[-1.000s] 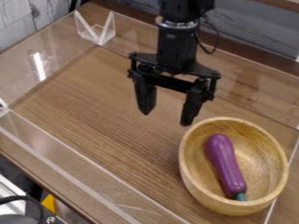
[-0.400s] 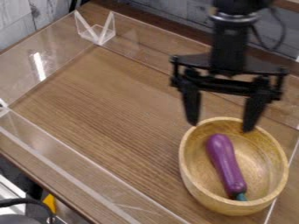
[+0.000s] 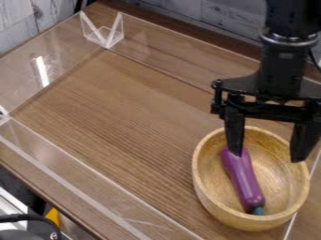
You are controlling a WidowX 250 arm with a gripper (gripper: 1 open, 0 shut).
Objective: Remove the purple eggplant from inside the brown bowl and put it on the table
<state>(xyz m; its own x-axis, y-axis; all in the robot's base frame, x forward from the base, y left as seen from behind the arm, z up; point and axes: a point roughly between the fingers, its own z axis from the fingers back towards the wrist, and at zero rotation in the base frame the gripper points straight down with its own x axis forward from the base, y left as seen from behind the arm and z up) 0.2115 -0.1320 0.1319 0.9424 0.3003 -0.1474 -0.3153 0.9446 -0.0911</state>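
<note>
The brown bowl [image 3: 251, 183] sits on the tabletop [image 3: 126, 112] near its lower right corner, and everything else is best placed from it. It is round and shallow, of light wood with a thick rim, and its right edge runs close to the border of the view.

The purple eggplant [image 3: 242, 174] lies inside the brown bowl, on the bowl's floor, a little left of its middle. It stretches lengthwise from the far part of the bowl toward the near rim, with its small green stem end at the near end. Its surface is glossy and its far tip is partly hidden behind one black finger.

The pincer [image 3: 268, 147] hangs over the far half of the brown bowl, pointing downward, with its two black fingers spread wide apart and nothing between them. The left finger [image 3: 236, 134] comes down in front of the eggplant's far end; whether it touches the eggplant cannot be told. The right finger reaches down toward the bowl's far right rim. The black arm rises from the pincer out of the top of the view.

A clear acrylic wall [image 3: 75, 183] edges the tabletop well to the left of the brown bowl, and a small clear bracket [image 3: 103, 30] stands at the far left corner.
</note>
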